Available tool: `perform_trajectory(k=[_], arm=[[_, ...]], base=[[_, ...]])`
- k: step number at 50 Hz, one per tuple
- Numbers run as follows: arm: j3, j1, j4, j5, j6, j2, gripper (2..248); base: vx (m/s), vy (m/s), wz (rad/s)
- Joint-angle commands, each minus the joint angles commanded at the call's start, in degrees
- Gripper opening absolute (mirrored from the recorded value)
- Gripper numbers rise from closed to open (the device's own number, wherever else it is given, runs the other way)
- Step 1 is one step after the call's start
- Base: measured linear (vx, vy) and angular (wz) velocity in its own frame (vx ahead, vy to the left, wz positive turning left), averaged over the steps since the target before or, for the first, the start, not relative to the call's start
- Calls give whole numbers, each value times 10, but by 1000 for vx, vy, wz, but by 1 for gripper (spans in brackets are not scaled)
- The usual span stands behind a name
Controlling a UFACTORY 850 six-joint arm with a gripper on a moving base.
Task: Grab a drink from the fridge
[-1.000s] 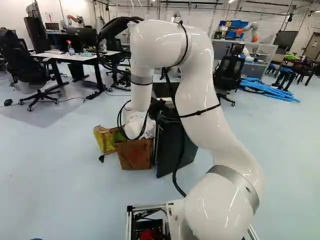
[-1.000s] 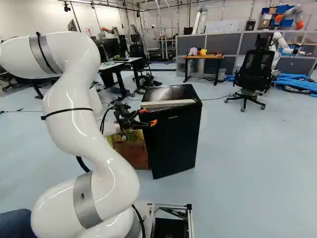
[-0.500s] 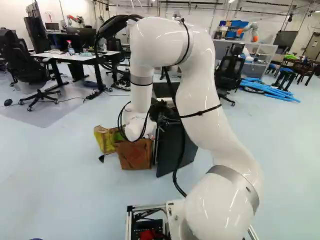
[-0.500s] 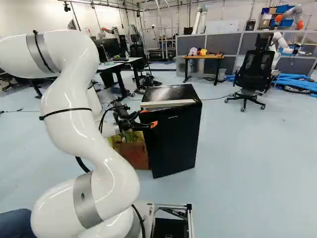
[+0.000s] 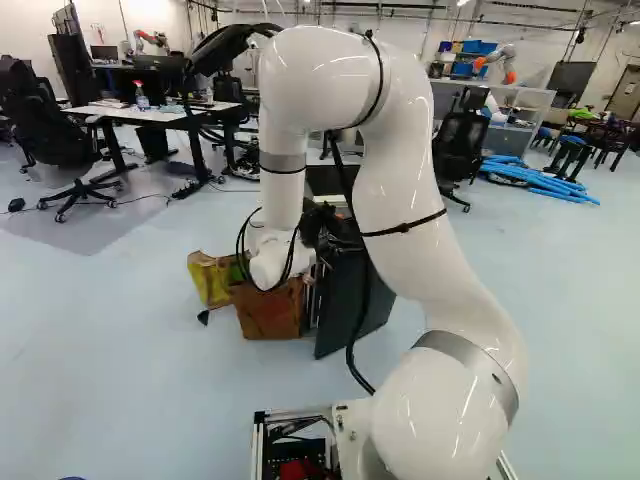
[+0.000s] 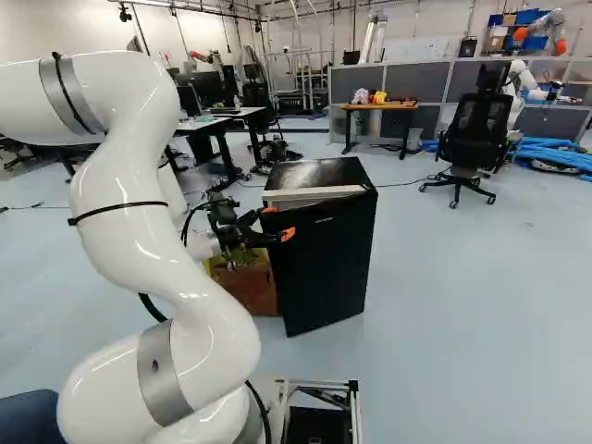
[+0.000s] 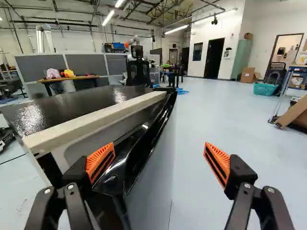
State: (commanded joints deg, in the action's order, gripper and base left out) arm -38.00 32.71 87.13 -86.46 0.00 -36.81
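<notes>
The drink is not showing in any view; presumably it is sitting inside the black fridge (image 6: 324, 172), whose door (image 7: 152, 167) is standing ajar, its free top corner leaning out from the pale front edge (image 7: 96, 120). The pincer (image 7: 159, 144) is spreading wide around that corner: one finger is reaching into the gap, the other is standing well apart from the outer face. Whether the inner pad (image 7: 100, 160) is touching the door, I cannot tell.

The step in hand is probably opening the door, and nothing is clamping it. If the arm (image 5: 415, 225) is pulling on one finger alone, that finger could slip off the corner and let the door fall back. Moving inward too early could jam it against the front edge. Pulling hard could twist or drag the whole fridge over the floor. Lower down, the cardboard box (image 5: 268, 308) is sitting beside the fridge's opening side, so a dipping wrist could bump it.
</notes>
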Motion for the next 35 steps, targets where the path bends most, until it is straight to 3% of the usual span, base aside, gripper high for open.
perform_trajectory(k=[35], arm=[[89,45,46,-3,0,32,247]], base=[[0,0,0]])
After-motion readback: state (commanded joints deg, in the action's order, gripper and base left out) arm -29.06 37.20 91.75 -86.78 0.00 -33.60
